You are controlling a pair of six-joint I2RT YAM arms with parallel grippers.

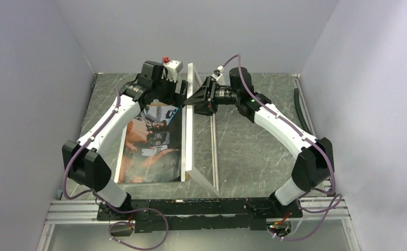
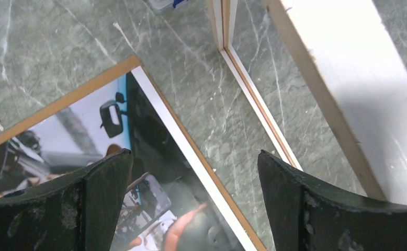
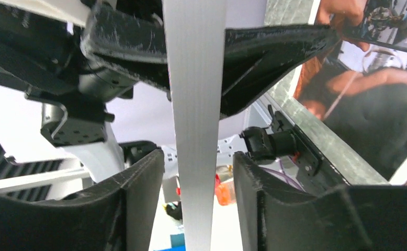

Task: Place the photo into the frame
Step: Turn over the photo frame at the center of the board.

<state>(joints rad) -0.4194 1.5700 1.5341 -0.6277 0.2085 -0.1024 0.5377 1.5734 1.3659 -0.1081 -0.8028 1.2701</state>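
Observation:
The photo (image 1: 151, 144) lies face up on the table's left half, on a brown backing sheet (image 2: 65, 99) that shows past its border. Its dark picture also shows in the left wrist view (image 2: 86, 136) and the right wrist view (image 3: 363, 89). The frame (image 1: 195, 136) stands tilted on one long edge beside the photo. My right gripper (image 1: 197, 99) straddles the frame's upper white edge (image 3: 196, 104); the right gripper (image 3: 197, 156) is open, with a gap on each side of the edge. My left gripper (image 2: 193, 157) hangs open over the photo's far right border, holding nothing.
A small clear plastic box (image 2: 159, 4) sits at the back near the frame's far end. The frame's lower rail (image 2: 253, 99) rests on the marble table (image 1: 253, 151). Grey walls close in left, right and behind. A dark cable (image 1: 297, 104) runs along the right wall.

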